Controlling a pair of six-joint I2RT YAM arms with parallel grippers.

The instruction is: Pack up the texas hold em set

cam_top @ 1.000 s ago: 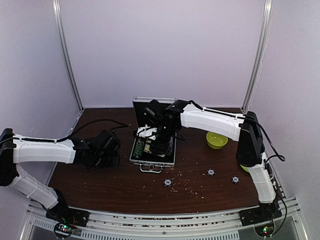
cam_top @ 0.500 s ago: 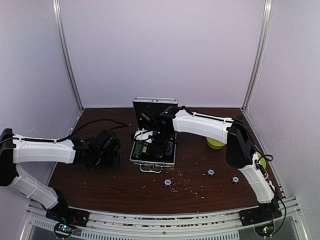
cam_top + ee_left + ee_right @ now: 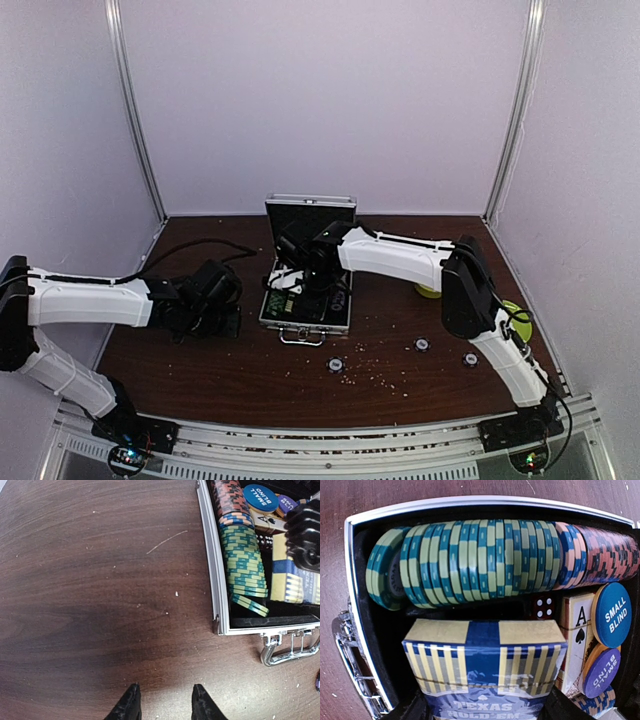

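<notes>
Right pincer [image 3: 485, 708] clamped card box [image 3: 485, 665] low in case [image 3: 210, 570], left pincer [image 3: 162, 703] half-open, empty; next: seat box, release

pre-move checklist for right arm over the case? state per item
1. Card box sits between the right gripper fingers: ok.
2. Card box fully seated in the case: cannot tell, the views do not show its underside.
3. Lid stands upright, open behind the arm: ok.
4. Chip row stands on edge in its slot, out of the box's bay: ok.
5. All chips packed: not ok, loose chips lie on the table in front of the case.
6. Left gripper open, empty, away from the case: ok.
</notes>
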